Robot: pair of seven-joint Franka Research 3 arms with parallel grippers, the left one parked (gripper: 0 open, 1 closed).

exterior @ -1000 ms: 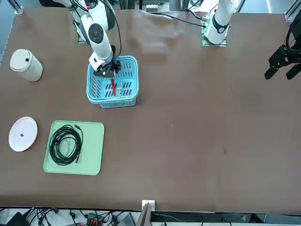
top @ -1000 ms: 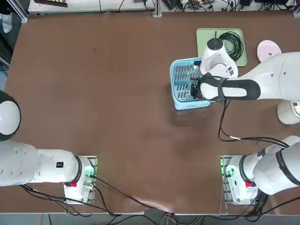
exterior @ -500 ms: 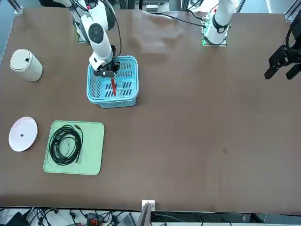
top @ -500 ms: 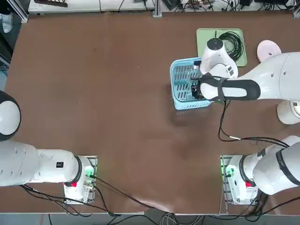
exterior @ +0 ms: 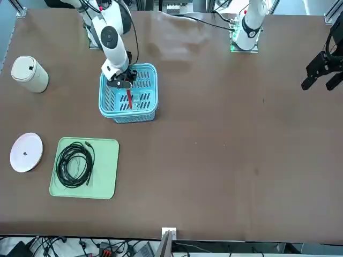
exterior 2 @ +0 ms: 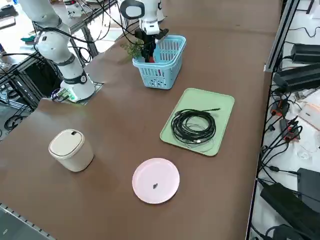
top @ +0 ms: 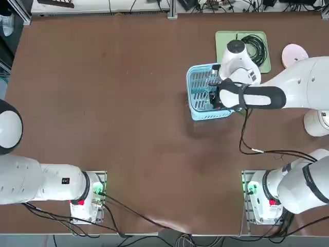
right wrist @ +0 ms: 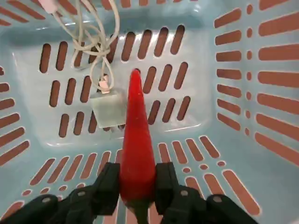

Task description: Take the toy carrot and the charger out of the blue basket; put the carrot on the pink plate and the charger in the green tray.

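Right wrist view shows the right gripper [right wrist: 137, 186] now clamped on the thick end of the toy carrot [right wrist: 136, 140], one finger pressed against each side, where a second ago the jaws stood wider. The carrot's tip points down at the slatted floor of the blue basket [right wrist: 243, 116], just beside the charger [right wrist: 108, 109], whose pale cord loops away behind it. From the front, the carrot hangs upright inside the basket under the gripper, so it has not left the basket yet. That grip looks like the turning point: lifting out should come next, then carrying to the pink plate [exterior: 25, 152] at the near left of the bench [exterior: 225, 160]. The green tray [exterior: 107, 171] beside it holds only a coiled black cable [exterior: 74, 163], and the charger is untouched.
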